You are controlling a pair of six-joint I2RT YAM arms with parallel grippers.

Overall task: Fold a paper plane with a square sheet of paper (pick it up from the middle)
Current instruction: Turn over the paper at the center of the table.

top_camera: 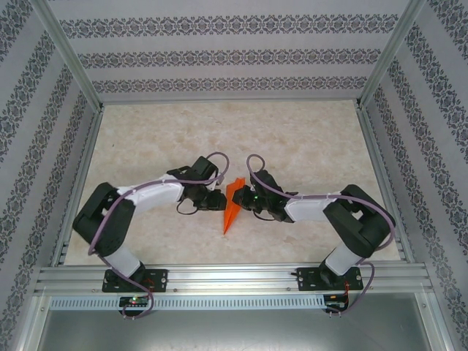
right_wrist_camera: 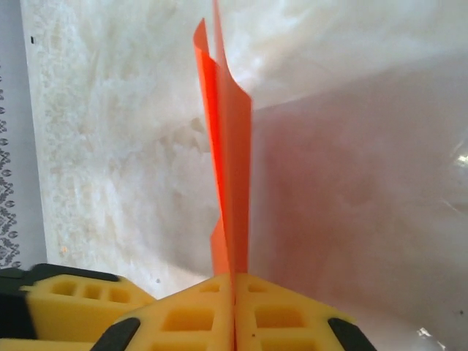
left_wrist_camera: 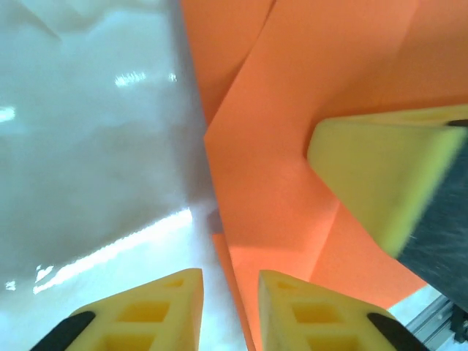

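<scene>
The orange square sheet of paper [top_camera: 232, 208] is folded into a narrow pointed paper plane shape. It stands on edge between the two grippers at the table's middle, its tip toward the near edge. My right gripper [top_camera: 241, 202] is shut on its folded layers [right_wrist_camera: 230, 183], the yellow pads [right_wrist_camera: 256, 314] pressed together around the paper. My left gripper [left_wrist_camera: 230, 292] is open by a narrow gap. The paper's lower edge [left_wrist_camera: 270, 146] runs down into that gap, close to the right pad [left_wrist_camera: 307, 314]. One right-gripper finger [left_wrist_camera: 380, 183] lies against the paper's face.
The pale marbled table [top_camera: 292, 139] is enclosed by patterned walls and an aluminium frame [top_camera: 234, 278] along the near edge. Both arms are bent inward and meet near the centre. Bare table spreads behind and to both sides.
</scene>
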